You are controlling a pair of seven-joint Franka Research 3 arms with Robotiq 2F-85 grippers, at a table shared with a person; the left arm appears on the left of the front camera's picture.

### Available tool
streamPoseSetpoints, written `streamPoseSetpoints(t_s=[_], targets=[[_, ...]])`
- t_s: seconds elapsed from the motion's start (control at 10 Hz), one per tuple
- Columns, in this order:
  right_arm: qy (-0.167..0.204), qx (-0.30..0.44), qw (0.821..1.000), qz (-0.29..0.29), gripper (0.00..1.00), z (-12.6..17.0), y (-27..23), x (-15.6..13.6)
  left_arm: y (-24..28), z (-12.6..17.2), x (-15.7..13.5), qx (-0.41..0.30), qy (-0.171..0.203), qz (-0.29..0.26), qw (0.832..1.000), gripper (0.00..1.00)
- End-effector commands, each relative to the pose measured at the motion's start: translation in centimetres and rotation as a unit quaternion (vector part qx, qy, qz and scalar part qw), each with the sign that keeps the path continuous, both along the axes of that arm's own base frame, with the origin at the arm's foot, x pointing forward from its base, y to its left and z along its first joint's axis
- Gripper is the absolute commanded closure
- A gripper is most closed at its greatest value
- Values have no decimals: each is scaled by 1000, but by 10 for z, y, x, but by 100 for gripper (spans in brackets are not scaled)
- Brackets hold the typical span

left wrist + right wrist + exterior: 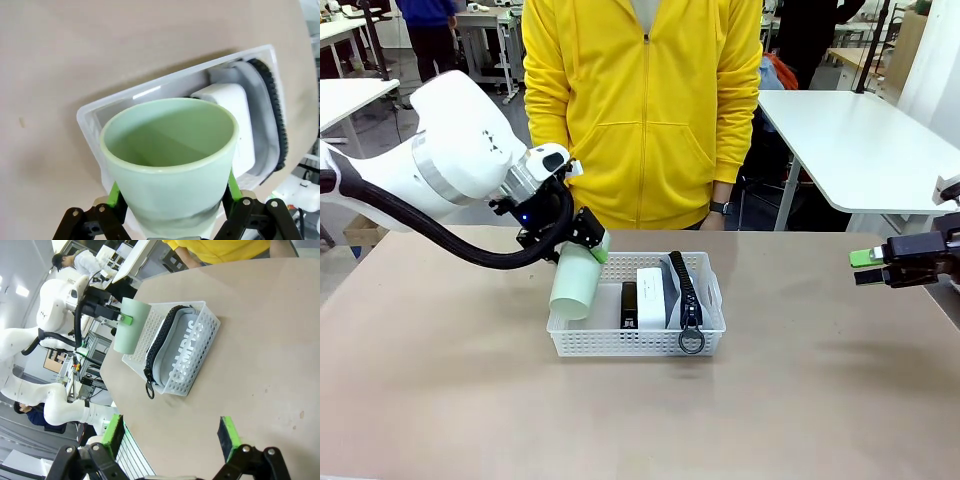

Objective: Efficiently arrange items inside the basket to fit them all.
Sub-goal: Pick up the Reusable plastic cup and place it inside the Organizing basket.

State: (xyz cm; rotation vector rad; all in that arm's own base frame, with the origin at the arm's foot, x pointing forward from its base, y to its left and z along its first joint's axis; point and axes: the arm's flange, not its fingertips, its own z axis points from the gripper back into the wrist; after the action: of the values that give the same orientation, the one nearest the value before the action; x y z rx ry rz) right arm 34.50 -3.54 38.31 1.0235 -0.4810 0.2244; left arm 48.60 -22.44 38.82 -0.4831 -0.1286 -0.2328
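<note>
Pale green plastic cup [170, 160]: pinched in left end effector [582, 243], tilted over left end of shallow white perforated basket [610, 340] on bench; right end effector [865, 266] spread, well apart.

We see bright, even indoor light from overhead in all three views. On the table [450, 380] soft shadows lie under the white basket [620, 340] toward 6 o'clock and beneath the left arm. In the left wrist view the pale green cup [170, 165] looms large and slightly soft, with a faint sheen on its rim. The right wrist view bends straight lines near its edges; the ceiling lamps at 9 o'clock glare white.
</note>
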Motion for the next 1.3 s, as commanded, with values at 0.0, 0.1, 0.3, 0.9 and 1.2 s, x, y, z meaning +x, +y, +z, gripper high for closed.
streamPoseSetpoints(t_s=[0.0,0.1,0.3,0.9,1.2], targets=[[7,1,1000,-3,0,3,0,0,-8,6,2,37,33,6,999,12],[7,1,1000,-3,0,3,0,0,-14,3,0,51,34,5,998,12],[7,1,1000,-3,0,3,0,0,-23,-5,-2,78,43,4,996,12],[7,1,1000,-3,0,3,0,0,-66,-25,13,145,59,13,988,12],[7,1,1000,-3,0,3,0,0,-71,-44,24,167,76,28,983,12]])
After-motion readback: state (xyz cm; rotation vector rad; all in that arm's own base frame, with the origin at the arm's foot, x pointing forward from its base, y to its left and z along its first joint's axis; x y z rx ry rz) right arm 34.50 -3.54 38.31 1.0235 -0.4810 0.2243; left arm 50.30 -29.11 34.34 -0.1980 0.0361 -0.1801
